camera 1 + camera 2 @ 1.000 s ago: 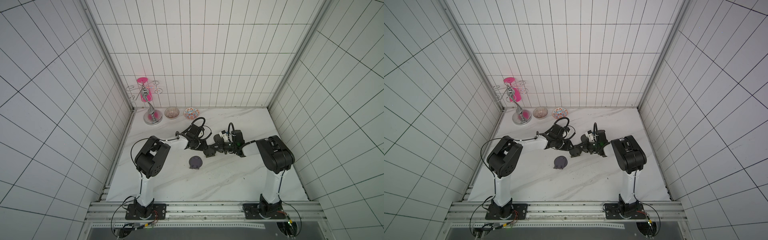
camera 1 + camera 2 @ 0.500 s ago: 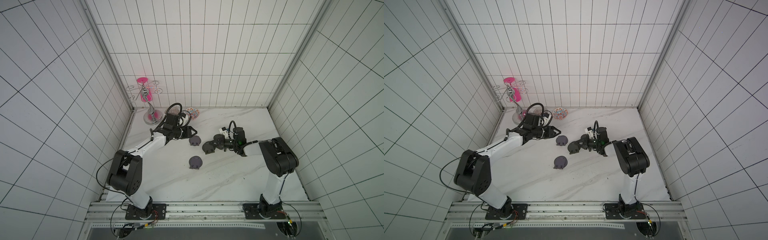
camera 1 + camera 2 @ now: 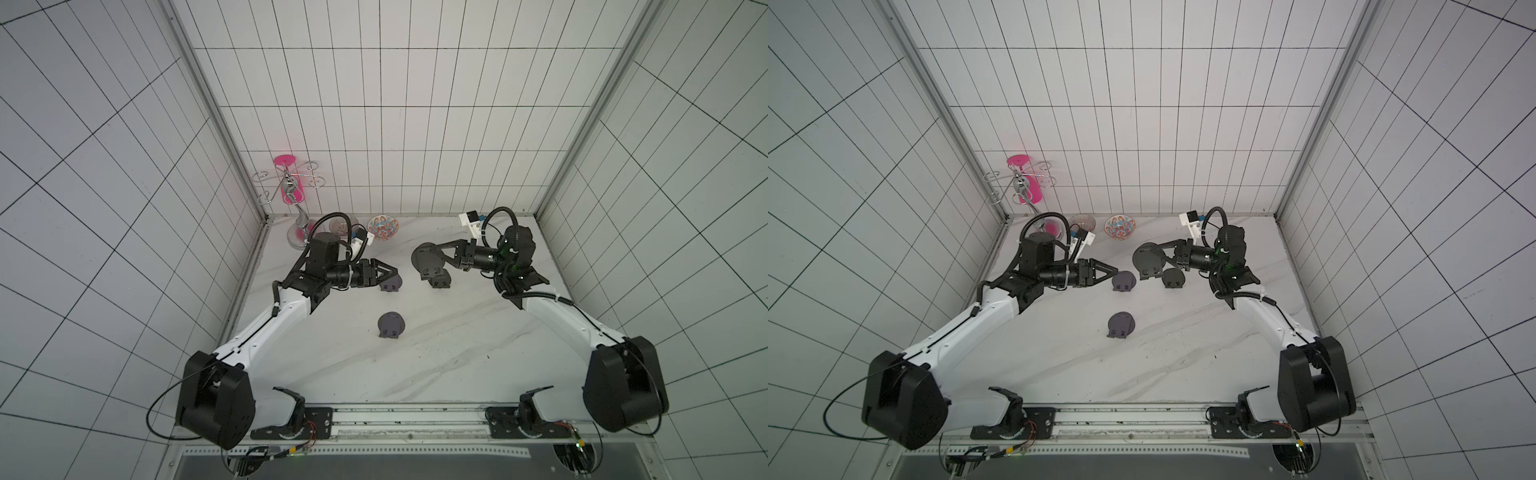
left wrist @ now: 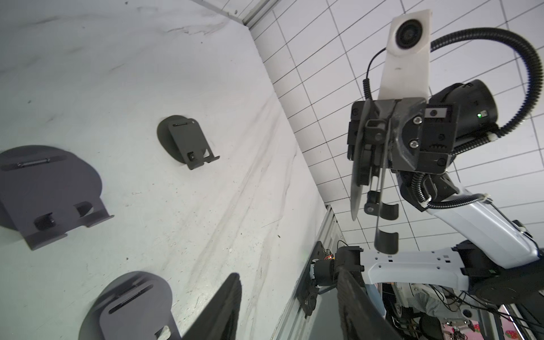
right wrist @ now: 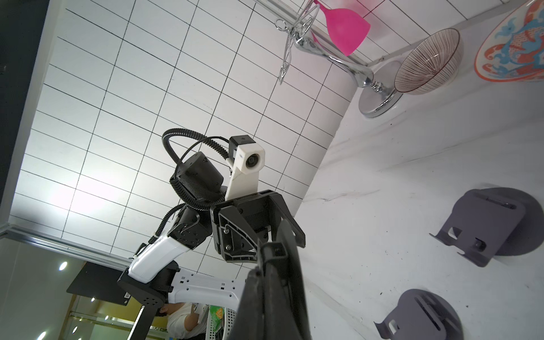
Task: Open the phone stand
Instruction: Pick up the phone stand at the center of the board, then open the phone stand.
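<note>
White square wall tiles [image 3: 374, 124] close in three sides of your white marble tabletop [image 3: 457, 353]. An orange-and-blue patterned ceramic bowl [image 3: 382, 227] at the back wall is your reference for every place below.

Right of the bowl and a little nearer the arm bases, your right gripper [image 3: 434, 251] is clamped on a dark grey metal phone stand [image 3: 426, 259] with a round base, lifted off the marble. Both top views give you its support plate and bottom lip in front of the round base. In the left wrist view the phone stand [image 4: 357, 164] is edge-on, base and support plate reading as two thin lines close together, so you cannot judge how far it is unfolded. The right wrist view shows the gripper's own fingers [image 5: 276, 294] as one dark mass, with the grip point lost in it.

Three matching stands lie flat:
- the right-hand stand [image 3: 440, 281], forward and right of the bowl, partly under the held one
- the left-hand stand [image 3: 392, 284], straight forward of the bowl
- the front stand [image 3: 391, 325], farther forward again and cut off by the frame edge in both wrist views [image 4: 132, 306]

Your left gripper [image 3: 395, 273], forward and just left of the bowl, has its fingers [image 4: 223, 318] apart with nothing between them. From above, its tips overlap the left-hand stand's edge, and contact cannot be made out.

Left of the bowl, a brown-striped glass bowl [image 3: 338, 224] and the base of a chrome cup rack [image 3: 295, 241] are partly hidden behind the left arm's cable.
</note>
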Controlling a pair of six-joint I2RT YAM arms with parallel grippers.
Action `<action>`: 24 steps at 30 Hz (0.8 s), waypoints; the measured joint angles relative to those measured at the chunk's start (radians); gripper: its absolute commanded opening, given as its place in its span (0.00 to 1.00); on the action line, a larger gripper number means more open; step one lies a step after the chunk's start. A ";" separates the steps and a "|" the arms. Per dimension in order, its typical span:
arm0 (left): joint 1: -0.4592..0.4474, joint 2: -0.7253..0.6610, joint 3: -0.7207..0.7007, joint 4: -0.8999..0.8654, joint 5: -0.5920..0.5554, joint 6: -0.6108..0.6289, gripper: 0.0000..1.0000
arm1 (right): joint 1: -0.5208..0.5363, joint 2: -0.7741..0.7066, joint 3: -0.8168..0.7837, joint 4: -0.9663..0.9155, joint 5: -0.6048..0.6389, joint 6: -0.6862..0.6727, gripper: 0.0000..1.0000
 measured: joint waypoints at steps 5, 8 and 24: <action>-0.031 -0.057 -0.019 0.095 0.035 -0.066 0.56 | 0.021 -0.038 0.000 -0.052 0.003 0.004 0.00; -0.054 -0.061 -0.019 0.131 0.046 -0.085 0.54 | 0.045 -0.046 0.000 -0.069 0.011 0.007 0.00; -0.109 -0.038 -0.016 0.188 0.048 -0.110 0.32 | 0.098 -0.064 0.000 -0.014 0.030 0.068 0.00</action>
